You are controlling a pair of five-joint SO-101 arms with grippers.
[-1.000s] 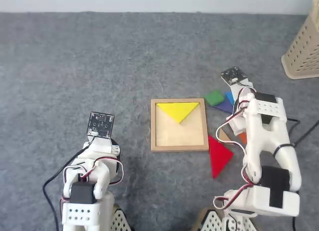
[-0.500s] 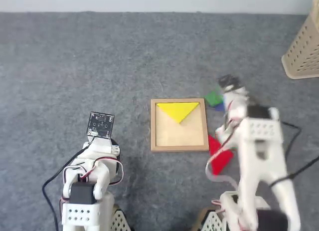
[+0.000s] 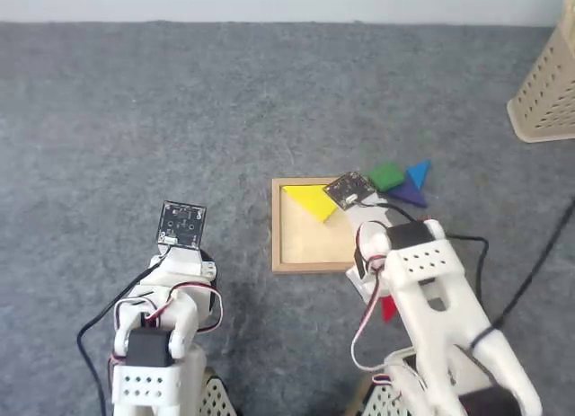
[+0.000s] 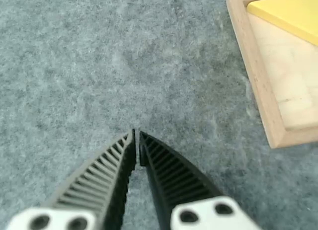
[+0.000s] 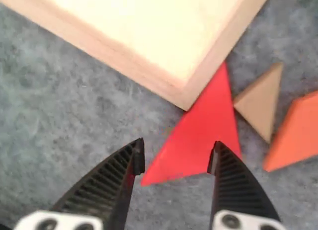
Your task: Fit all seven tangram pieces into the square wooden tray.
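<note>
The square wooden tray (image 3: 322, 267) lies on the grey table (image 3: 135, 119) between the two arms. One piece is in it, a yellow triangle (image 3: 309, 200) set against the far rim. The rest of the tray floor is bare wood.

A red triangle (image 5: 198, 135) lies flat on the table just outside the tray's near right corner, with its point up against that corner. Just beside it are a small tan triangle (image 5: 258, 101) and an orange piece (image 5: 295, 133). Beyond the tray's far right corner, a green piece (image 3: 387, 175), a blue triangle (image 3: 418, 172) and a purple piece (image 3: 406, 193) sit clustered together.

The right tool (image 5: 177, 142) is spread wide above the red triangle's broad end, one finger on each side. It grips nothing, and whether the fingers touch the piece cannot be told.

The left tool (image 4: 136, 139) is over bare table well to the left of the tray, its fingers pressed together at the tips and holding nothing.
</note>
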